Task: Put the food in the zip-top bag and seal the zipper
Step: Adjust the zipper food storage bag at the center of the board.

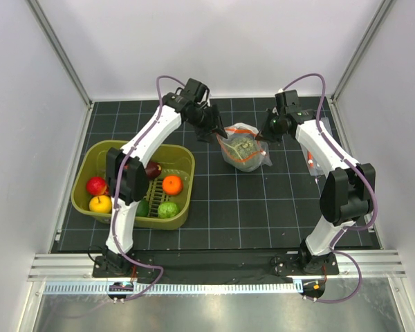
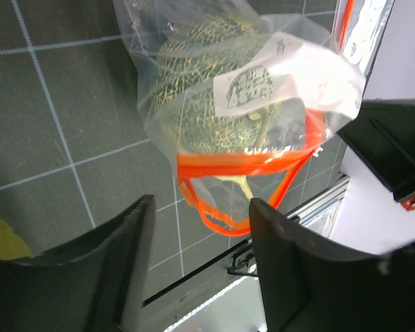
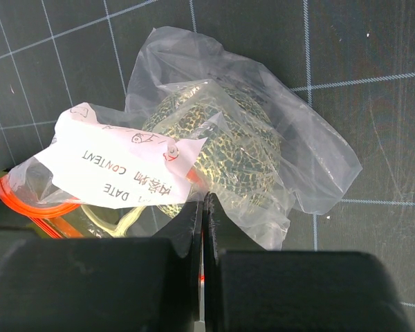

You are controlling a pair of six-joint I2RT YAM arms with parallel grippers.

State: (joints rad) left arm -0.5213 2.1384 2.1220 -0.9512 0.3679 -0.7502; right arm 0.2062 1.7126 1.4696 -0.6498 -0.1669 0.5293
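The clear zip-top bag (image 1: 245, 153) lies at the mat's middle back with a pale-green mottled round fruit (image 2: 200, 90) inside. Its orange-red zipper (image 2: 228, 164) gapes open in a loop. My left gripper (image 1: 218, 135) is open, and its fingers (image 2: 124, 263) straddle the mouth's edge without touching it. My right gripper (image 3: 203, 204) is shut on the bag's edge (image 3: 311, 152) beside the white label (image 3: 117, 166), with red strip showing between the jaws. The orange (image 1: 171, 185), a dark red piece (image 1: 153, 169) and other fruits sit in the basket.
The olive-green basket (image 1: 90, 159) stands at the left and holds a red apple (image 1: 95, 185), a yellow fruit (image 1: 100, 204) and a green one (image 1: 167, 209). Another clear packet with an orange strip (image 1: 312, 160) lies under my right arm. White walls enclose the mat.
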